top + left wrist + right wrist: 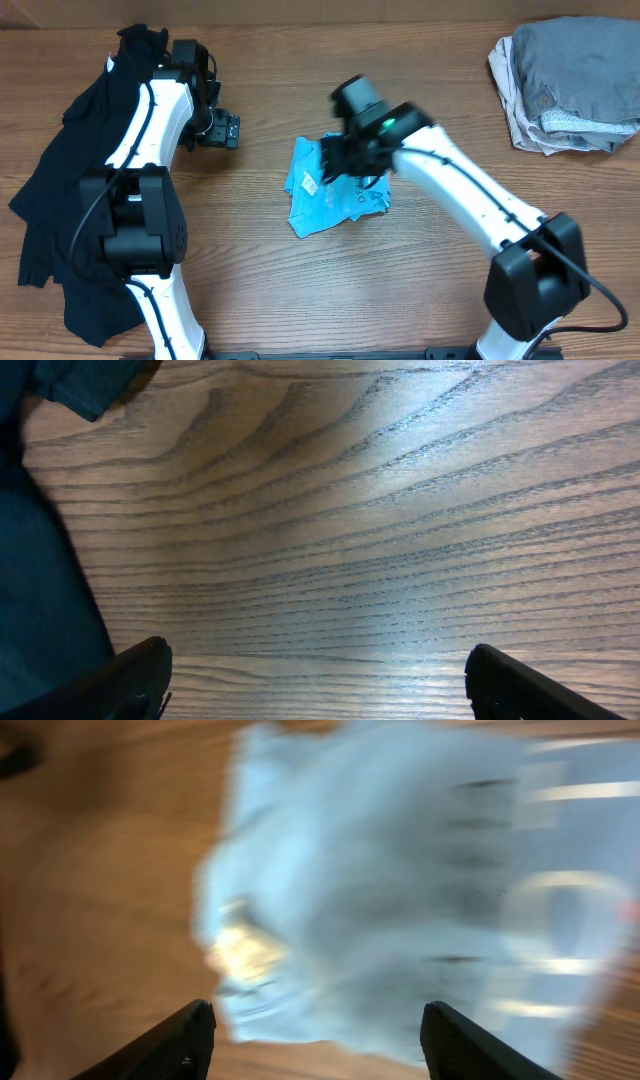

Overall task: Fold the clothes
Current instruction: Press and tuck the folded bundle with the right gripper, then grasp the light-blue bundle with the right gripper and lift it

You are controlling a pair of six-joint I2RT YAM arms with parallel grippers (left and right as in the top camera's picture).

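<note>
A light blue T-shirt (318,190) lies folded small at the table's middle. It fills the right wrist view (370,880) as a blur. My right gripper (340,160) is open just above its upper right part (315,1040). A large black T-shirt (55,200) lies spread along the left edge and shows at the left of the left wrist view (40,580). My left gripper (222,131) is open and empty over bare wood, right of the black shirt (320,680).
A pile of grey and white folded clothes (570,85) sits at the far right corner. The wooden table (330,300) runs under both arms.
</note>
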